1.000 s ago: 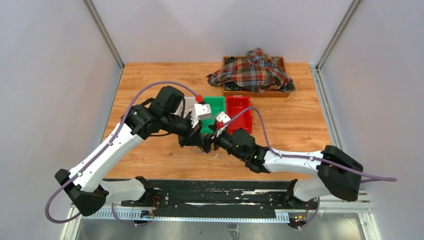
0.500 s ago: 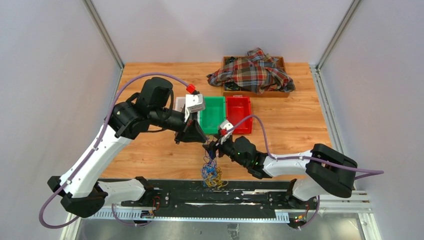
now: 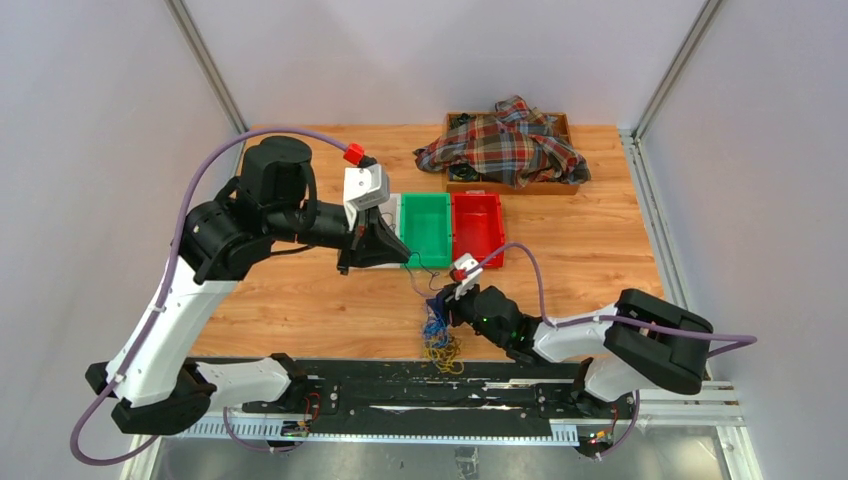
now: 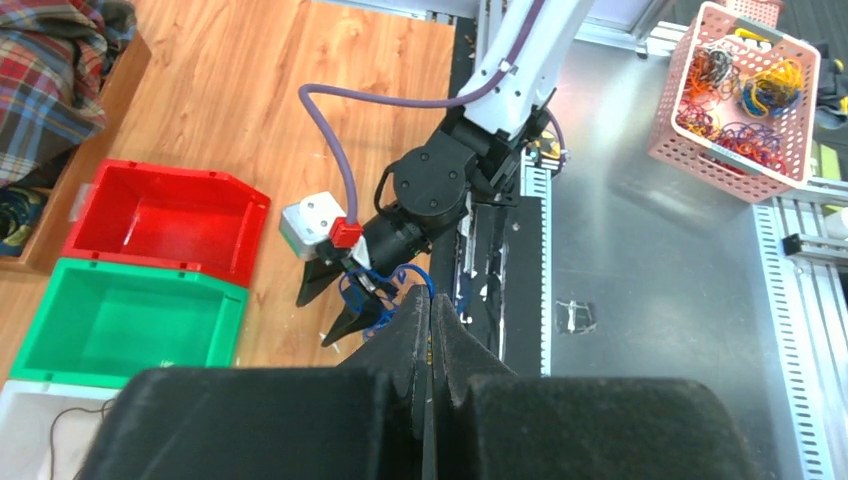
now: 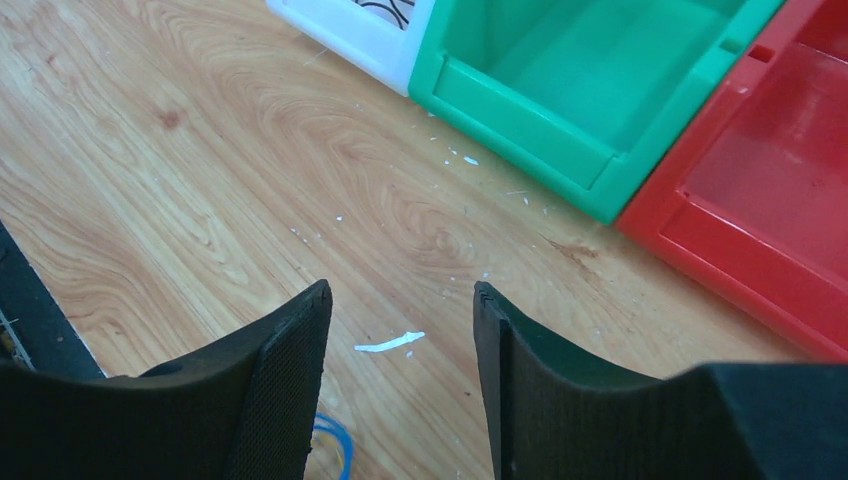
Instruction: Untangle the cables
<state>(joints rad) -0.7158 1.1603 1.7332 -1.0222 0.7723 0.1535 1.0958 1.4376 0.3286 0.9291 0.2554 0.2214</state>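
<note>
**Cables [image 3: 437,340] bunched at near table edge; right fingers apart, left fingers together**

Cables: one loose knot of blue and yellow-orange loops with darker strands mixed in. It sits at the near edge of the wooden table [image 3: 600,250], partly over the black rail. One thin dark strand runs from the knot up toward the tip of the left gripper [image 4: 428,305]. That gripper's fingers are pressed together. Whether they pinch the strand, cannot tell.

Right gripper [image 5: 400,300] is low over the table, right at the top of the knot, fingers apart. Left wrist view shows blue loops across its fingers. A bit of blue cable shows beside its left finger in the right wrist view. Nothing is between the pads there.

Containers:
- white bin [image 5: 360,30]: thin dark wire [image 5: 385,8] inside
- green bin [image 3: 427,228]: nothing seen in it; touches the white bin and the red one
- red bin [image 3: 477,228]: nothing seen in it
- wooden tray [image 3: 560,185] at the far edge: plaid shirt [image 3: 510,140] heaped over it, dark items under the shirt, too hidden to name
- pink basket [image 4: 700,130] off the table on the metal bench: several coiled wire bundles [image 4: 765,90], yellow-blue, dark and reddish
</note>
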